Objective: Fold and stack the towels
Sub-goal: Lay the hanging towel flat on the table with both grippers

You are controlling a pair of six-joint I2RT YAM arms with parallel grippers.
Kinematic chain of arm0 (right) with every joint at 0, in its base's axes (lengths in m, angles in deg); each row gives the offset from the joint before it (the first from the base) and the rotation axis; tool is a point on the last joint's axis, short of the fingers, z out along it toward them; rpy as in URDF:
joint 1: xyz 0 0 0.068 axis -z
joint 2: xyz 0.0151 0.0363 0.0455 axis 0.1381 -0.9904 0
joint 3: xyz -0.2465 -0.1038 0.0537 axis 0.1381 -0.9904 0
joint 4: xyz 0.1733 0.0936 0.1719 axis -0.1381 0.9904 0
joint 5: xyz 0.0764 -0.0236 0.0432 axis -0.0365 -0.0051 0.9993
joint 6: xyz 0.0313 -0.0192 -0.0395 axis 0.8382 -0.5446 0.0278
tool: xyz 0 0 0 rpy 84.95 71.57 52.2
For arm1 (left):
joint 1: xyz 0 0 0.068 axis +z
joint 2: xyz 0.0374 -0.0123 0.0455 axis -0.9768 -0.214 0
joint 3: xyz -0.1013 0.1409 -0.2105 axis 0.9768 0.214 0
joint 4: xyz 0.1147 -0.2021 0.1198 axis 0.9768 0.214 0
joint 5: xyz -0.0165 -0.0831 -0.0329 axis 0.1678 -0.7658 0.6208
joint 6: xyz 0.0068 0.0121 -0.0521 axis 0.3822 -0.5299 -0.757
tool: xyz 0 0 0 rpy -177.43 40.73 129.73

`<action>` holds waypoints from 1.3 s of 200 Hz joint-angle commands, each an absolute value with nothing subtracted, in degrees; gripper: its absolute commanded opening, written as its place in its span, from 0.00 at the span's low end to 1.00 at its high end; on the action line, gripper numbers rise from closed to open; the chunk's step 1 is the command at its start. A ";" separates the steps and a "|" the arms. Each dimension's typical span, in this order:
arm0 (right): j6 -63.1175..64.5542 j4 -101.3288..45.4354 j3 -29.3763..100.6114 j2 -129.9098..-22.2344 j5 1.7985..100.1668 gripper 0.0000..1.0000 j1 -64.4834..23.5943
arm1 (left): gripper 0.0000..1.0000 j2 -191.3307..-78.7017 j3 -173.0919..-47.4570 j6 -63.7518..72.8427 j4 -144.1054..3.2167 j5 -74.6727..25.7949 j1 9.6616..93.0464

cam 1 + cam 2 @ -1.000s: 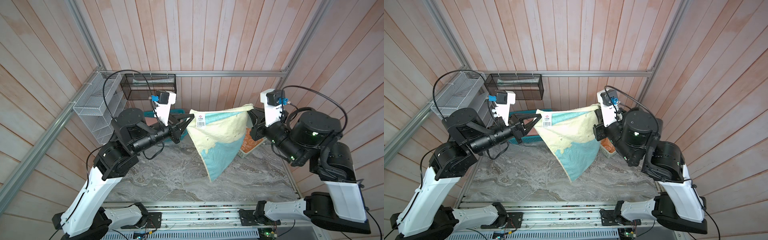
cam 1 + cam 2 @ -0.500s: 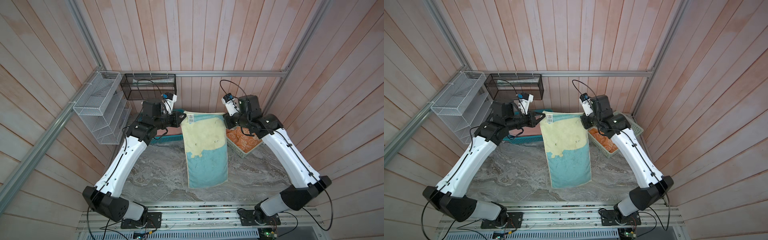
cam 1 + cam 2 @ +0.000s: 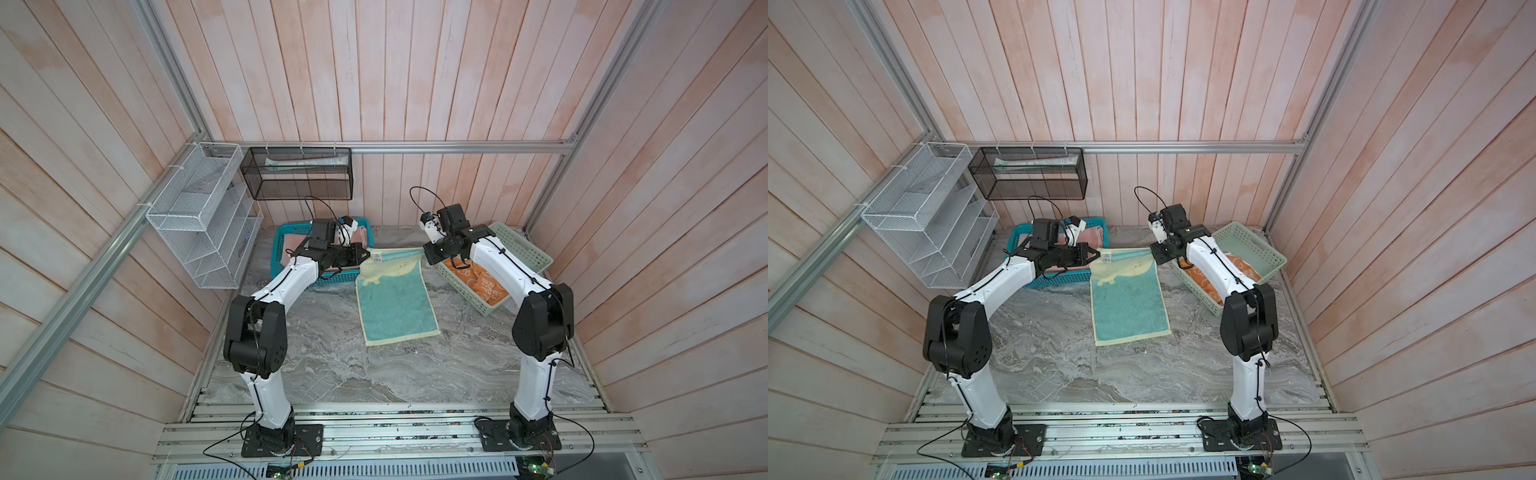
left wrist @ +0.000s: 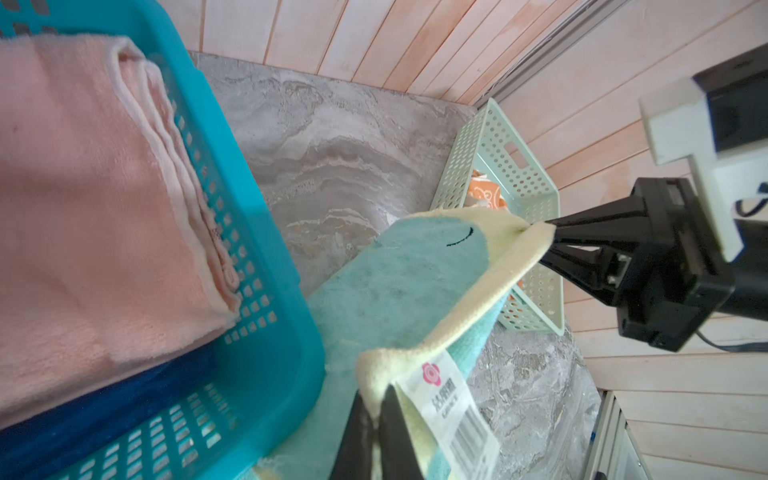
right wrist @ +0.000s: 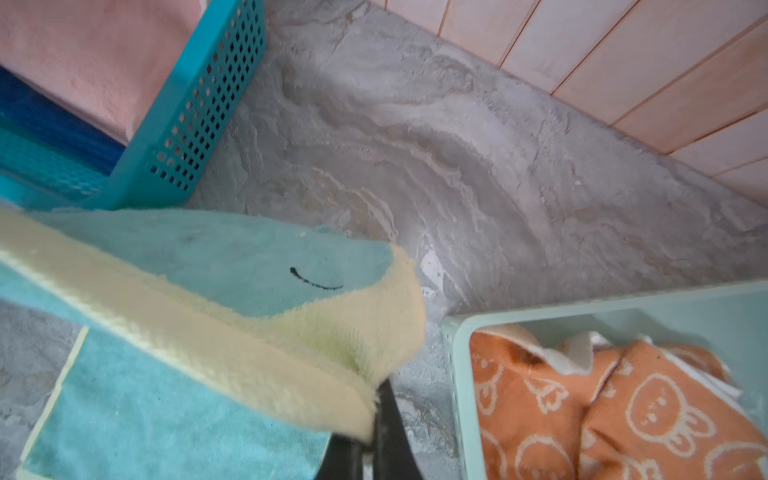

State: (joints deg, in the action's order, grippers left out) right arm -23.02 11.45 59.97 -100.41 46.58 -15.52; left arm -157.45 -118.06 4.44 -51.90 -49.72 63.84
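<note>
Left wrist: towel (image 4: pixel 399 282) in left tool (image 4: pixel 375 409)

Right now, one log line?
yellow-teal towel: near end on table, far edge lifted | left fingers: shut on tagged corner | right fingers: shut on other

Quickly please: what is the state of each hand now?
Left hand: closed, holding the tagged corner of the yellow-teal towel.
Right hand: closed, holding the same towel's other raised corner.

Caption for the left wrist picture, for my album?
The left gripper and right gripper each pinch a corner of the yellow-teal towel beside a basket holding a pink towel over a blue towel.
</note>
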 commanded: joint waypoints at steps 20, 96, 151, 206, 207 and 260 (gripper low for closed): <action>-19.14 6.35 41.49 -92.28 51.50 0.00 -15.33 | 0.00 -150.40 -101.53 3.19 -61.63 -48.98 63.77; -9.75 -6.91 11.87 -84.82 57.66 0.00 -19.67 | 0.00 -146.26 -77.97 -4.20 -73.51 -46.45 58.01; -7.90 -7.44 5.89 -80.35 56.21 0.00 -20.87 | 0.00 -145.14 -72.18 -7.69 -76.46 -45.54 55.06; -9.86 -0.02 9.61 -74.44 51.82 0.00 -20.89 | 0.00 -134.55 -74.53 -5.83 -67.30 -43.22 53.99; -9.86 0.06 9.65 -74.33 51.74 0.00 -20.89 | 0.00 -134.32 -74.51 -5.87 -67.20 -43.12 53.95; -7.57 1.01 7.20 -69.09 53.93 0.00 -20.80 | 0.00 -131.53 -68.89 -10.14 -69.80 -40.95 48.22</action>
State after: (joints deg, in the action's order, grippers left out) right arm -9.25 -1.69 8.80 -70.57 54.36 -21.16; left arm -130.78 -72.27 -7.71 -70.15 -43.93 50.40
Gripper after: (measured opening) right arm 0.061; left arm 0.048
